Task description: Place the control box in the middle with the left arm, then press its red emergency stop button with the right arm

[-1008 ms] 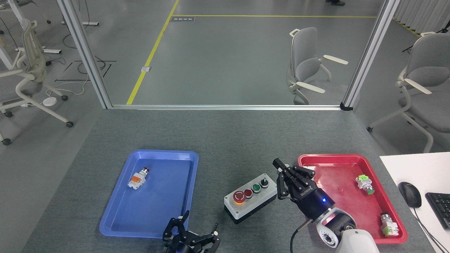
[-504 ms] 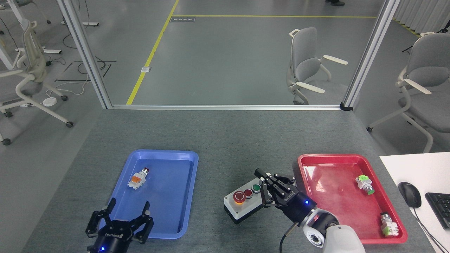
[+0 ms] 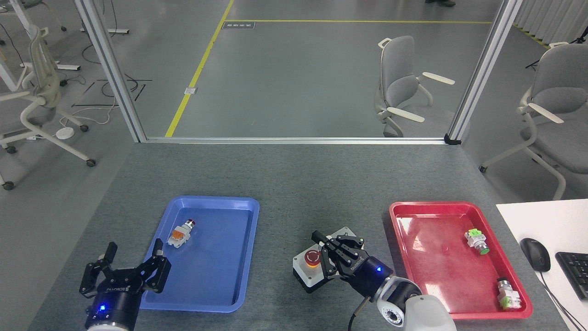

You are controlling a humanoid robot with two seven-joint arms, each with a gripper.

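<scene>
Sliding leftward along the control box (image 3: 321,271) over the last second, the right gripper (image 3: 324,255) now covers the knob and smaller buttons, fingertips just beside the red emergency stop button (image 3: 313,257); whether its jaws are clenched I cannot tell. The left gripper (image 3: 133,259), jaws spread and empty, has withdrawn to the table's near-left edge, so placing looks done and pressing imminent. The box sits between trays: blue tray (image 3: 239,294) holds an orange-and-white switch (image 3: 181,233); red tray (image 3: 459,209) holds two green-tipped switches (image 3: 476,241).
</scene>
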